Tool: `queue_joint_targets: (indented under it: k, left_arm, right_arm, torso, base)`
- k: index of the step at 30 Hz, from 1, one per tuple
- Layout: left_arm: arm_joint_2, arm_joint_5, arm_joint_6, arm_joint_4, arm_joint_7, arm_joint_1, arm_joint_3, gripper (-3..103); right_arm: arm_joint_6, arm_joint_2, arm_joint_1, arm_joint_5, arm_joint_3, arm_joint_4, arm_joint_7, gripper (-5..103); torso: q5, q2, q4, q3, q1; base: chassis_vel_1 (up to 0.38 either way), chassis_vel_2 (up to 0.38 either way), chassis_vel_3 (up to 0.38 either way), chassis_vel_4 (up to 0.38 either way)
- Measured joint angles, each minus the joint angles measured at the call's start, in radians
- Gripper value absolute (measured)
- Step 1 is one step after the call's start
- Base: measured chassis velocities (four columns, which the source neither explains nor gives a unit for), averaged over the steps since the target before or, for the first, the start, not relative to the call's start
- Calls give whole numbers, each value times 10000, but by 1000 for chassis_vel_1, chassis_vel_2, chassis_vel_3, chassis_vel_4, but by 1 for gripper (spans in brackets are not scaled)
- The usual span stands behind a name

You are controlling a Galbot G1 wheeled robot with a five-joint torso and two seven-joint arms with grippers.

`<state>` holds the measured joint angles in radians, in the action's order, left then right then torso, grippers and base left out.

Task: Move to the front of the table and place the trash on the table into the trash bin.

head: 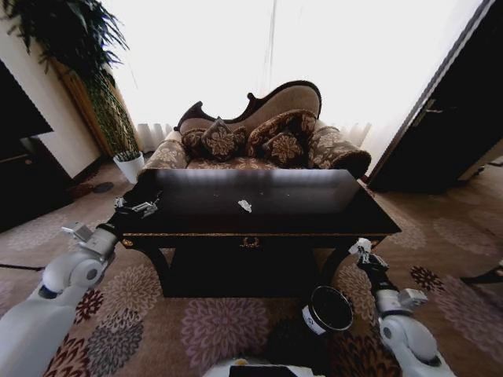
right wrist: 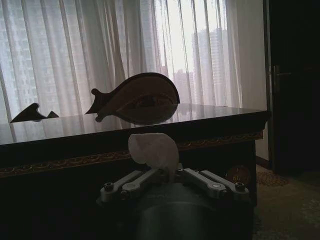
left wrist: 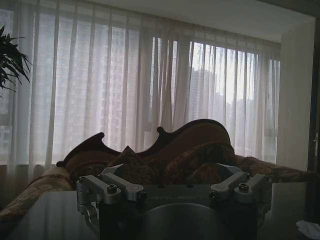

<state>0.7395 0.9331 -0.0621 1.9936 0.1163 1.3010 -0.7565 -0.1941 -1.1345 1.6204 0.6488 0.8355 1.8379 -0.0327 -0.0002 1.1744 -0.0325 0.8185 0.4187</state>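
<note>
The dark glossy bench (head: 314, 206) stands right before me, sofa (head: 251, 137) behind it. The black trash bin (head: 326, 310) sits on the carpet in front of the bench, near my right arm. My left gripper (head: 140, 209) hovers open over the bench's left front corner. My right gripper (right wrist: 167, 175), low before the bench's front edge, pinches a white paper wad (right wrist: 153, 149). One small white scrap (head: 245, 206) lies mid-bench
</note>
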Motion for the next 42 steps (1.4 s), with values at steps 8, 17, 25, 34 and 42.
queue_joint_targets:
  k: [8, 17, 25, 34, 42]
  left_arm:
    - [0, 0, 0, 1, 0, 0, 0, 100]
    - [0, 0, 0, 0, 0, 0, 0, 100]
    - [0, 0, 0, 0, 0, 0, 0, 100]
    - [0, 0, 1, 1, 0, 0, 0, 100]
    - [0, 0, 0, 0, 0, 0, 0, 100]
  right_arm:
    - [-629, -418, -464, -741, -753, -2241, -290, 1]
    - [-914, -291, -2006, -920, -1756, -5557, -445, 1]
    - [-936, -244, -3044, -972, -2281, -7799, -577, 1]
    - [-1219, -211, -4532, -1333, -2707, -10064, -708, 1]
    - [-1263, -224, -5162, -1406, -2845, -11048, -703, 1]
  torso:
    - [2, 0, -1, 0, 0]
    - [5, -2, 0, 1, 1]
    - [1, -2, 1, 1, 1]
    - [2, -2, 1, 1, 1]
    - [2, -2, 1, 1, 1]
  base:
    - [0, 0, 0, 0]
    - [0, 0, 0, 0]
    - [0, 0, 0, 0]
    - [0, 0, 0, 0]
    - [0, 0, 0, 0]
